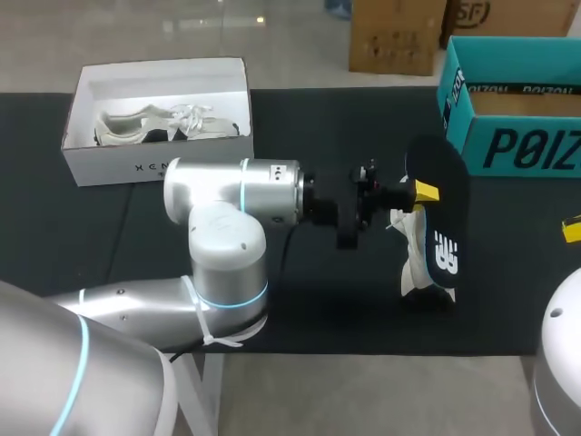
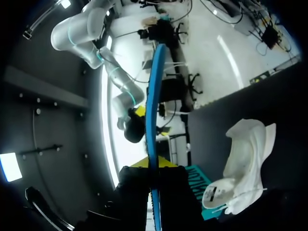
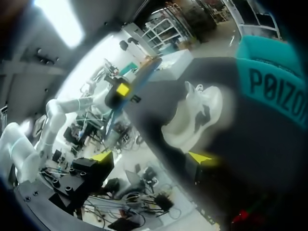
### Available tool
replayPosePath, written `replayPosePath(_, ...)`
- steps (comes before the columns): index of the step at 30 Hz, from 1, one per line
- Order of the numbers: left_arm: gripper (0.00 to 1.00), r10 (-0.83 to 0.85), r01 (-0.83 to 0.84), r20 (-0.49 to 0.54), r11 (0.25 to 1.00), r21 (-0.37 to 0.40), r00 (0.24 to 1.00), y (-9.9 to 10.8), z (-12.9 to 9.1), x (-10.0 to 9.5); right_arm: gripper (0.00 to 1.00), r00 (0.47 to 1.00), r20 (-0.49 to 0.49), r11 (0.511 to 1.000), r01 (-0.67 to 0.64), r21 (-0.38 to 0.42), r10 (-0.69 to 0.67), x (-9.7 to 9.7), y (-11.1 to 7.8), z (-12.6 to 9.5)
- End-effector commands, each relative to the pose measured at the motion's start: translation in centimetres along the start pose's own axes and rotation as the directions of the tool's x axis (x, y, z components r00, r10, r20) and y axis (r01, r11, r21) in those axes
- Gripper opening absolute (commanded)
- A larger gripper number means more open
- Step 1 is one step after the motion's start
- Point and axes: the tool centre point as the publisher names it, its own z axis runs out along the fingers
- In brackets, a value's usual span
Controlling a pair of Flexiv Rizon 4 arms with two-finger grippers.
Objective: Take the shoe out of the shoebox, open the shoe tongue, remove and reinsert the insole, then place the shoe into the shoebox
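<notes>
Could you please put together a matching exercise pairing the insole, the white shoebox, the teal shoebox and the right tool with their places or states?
Things:
1. insole
2. white shoebox
3. teal shoebox
4. right tool

Places or states:
A. open, holding nothing
B. has a pale shoe inside
C. gripped in the left tool
D. at the right rear corner of the table

Pairs: 1-C, 2-B, 3-D, 4-A.
</notes>
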Motion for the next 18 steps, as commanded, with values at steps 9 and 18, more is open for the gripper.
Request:
replayPosePath(9,0.0,-0.014,0.013,-0.026,0.999,-0.033,1.0,-0.3,0.1,-0.4,1.0,0.894,-0.037,0.886,0.448,0.118,-0.446,0.4,0.1,-0.1)
replayPosePath(18,0.0,-0.041,0.039,-0.042,0.998,-0.055,0.998,-0.7,-0.7,-0.3,1.0,0.842,0.058,0.815,0.498,0.297,-0.536,1.9,0.0,-4.0)
